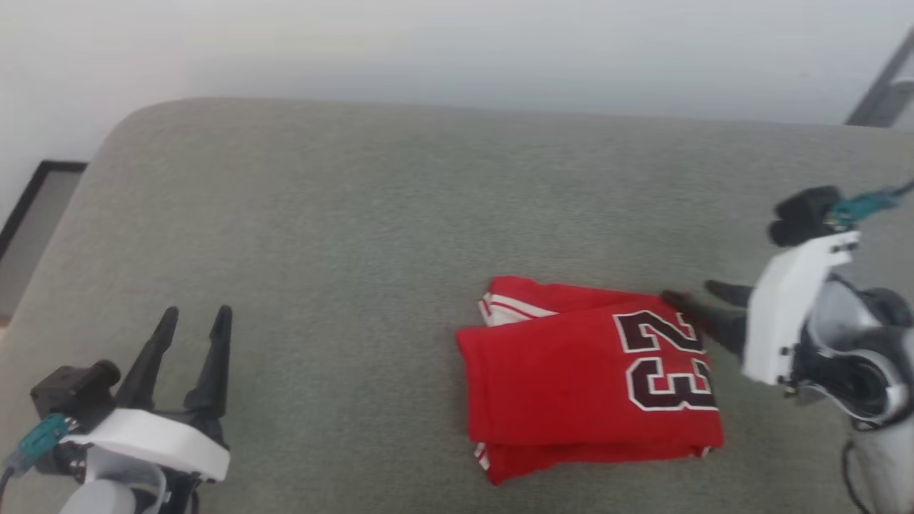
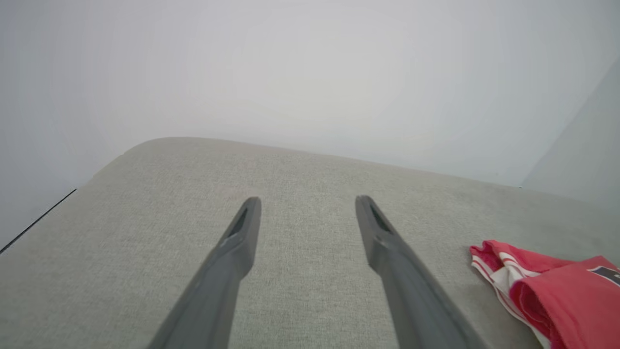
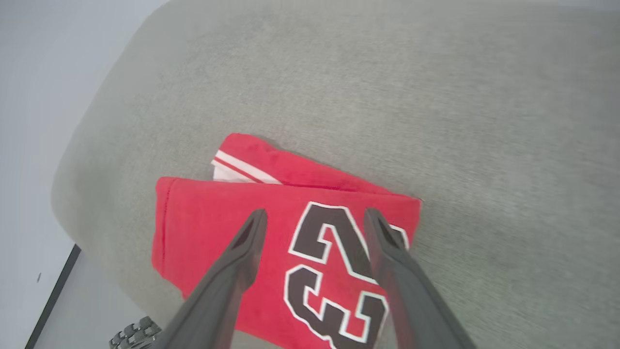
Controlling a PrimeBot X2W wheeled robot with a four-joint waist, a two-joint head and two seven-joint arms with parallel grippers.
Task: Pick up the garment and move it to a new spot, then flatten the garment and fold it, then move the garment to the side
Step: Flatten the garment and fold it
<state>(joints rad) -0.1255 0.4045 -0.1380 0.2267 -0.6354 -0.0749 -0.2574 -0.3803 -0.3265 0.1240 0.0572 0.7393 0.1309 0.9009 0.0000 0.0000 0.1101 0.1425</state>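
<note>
Garment (image 1: pixel 571 378) lies folded on the grey cushion (image 1: pixel 321 214); right gripper (image 1: pixel 689 290) is at its edge, fingers apart; left gripper (image 1: pixel 198 310) is far off, fingers apart too; best to back away gently so no fold gets pulled.

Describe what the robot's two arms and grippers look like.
The left gripper and right gripper each have two long, tapering dark fingers set in a white housing. A black camera box with a teal cable plug sits on each wrist. The right forearm is silver-grey with black joints.
</note>
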